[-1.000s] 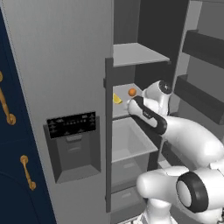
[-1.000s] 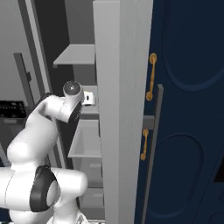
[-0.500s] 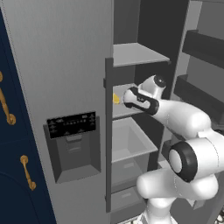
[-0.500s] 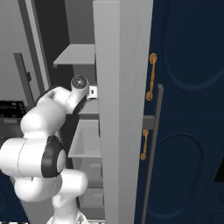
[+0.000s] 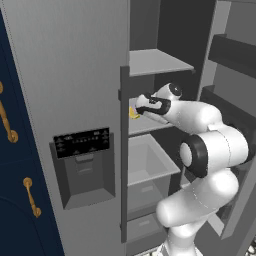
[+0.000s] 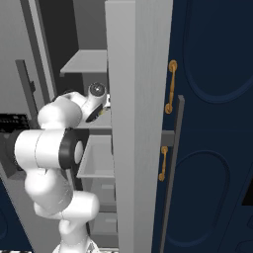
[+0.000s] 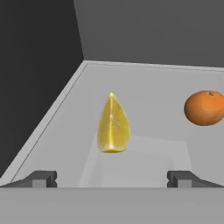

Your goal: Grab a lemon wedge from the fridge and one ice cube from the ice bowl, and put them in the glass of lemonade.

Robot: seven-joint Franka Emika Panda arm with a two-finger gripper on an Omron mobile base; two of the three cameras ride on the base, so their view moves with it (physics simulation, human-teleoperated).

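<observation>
Seen from the hand view, the white arm's two-finger gripper [image 7: 112, 178] has its dark tips spread wide with nothing between them, and the tiny bright yellow lemon wedge [image 7: 113, 124] lies straight ahead of the gap, centred between the tips, its long axis running away from the gripper toward the shelf's back wall. It rests on the pale grey shelf [image 7: 148, 92] inside the tall grey steel fridge [image 5: 75, 75]. Beyond and to the right of the lemon wedge sits a small round orange fruit [image 7: 204, 107], well apart. Compared with a second ago, the hand has reached deeper into the fridge, close by the wedge [image 5: 133, 113].
</observation>
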